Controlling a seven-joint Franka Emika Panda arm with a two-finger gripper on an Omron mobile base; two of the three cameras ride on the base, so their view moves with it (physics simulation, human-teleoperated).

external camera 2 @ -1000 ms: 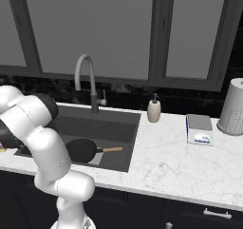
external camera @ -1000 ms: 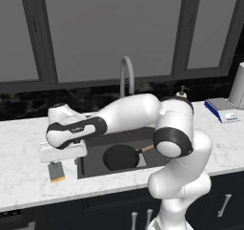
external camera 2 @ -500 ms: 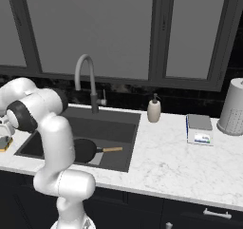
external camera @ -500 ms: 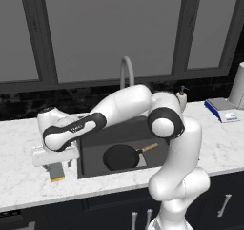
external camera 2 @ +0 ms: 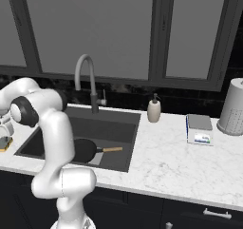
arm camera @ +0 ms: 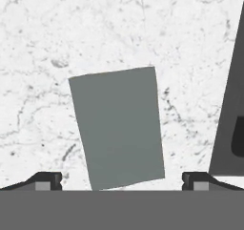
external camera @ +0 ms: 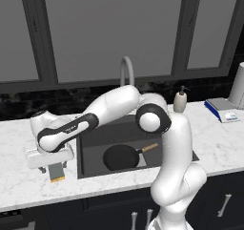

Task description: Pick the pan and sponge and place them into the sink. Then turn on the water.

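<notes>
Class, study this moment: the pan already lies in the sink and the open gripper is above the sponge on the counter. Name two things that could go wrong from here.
1. In the hand view the sponge lies skewed between the open gripper tips, so closing might pinch it off-centre and twist it loose.
2. The sponge sits close to the sink rim, so a nudge could push it away before it is grasped.

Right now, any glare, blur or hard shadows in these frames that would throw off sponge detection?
Left base view: flat even light, the arm partly covers the sponge. Hand view: sharp, no glare, sponge plain grey against veined marble between the open gripper. Right base view: sponge cut at the frame edge.
</notes>
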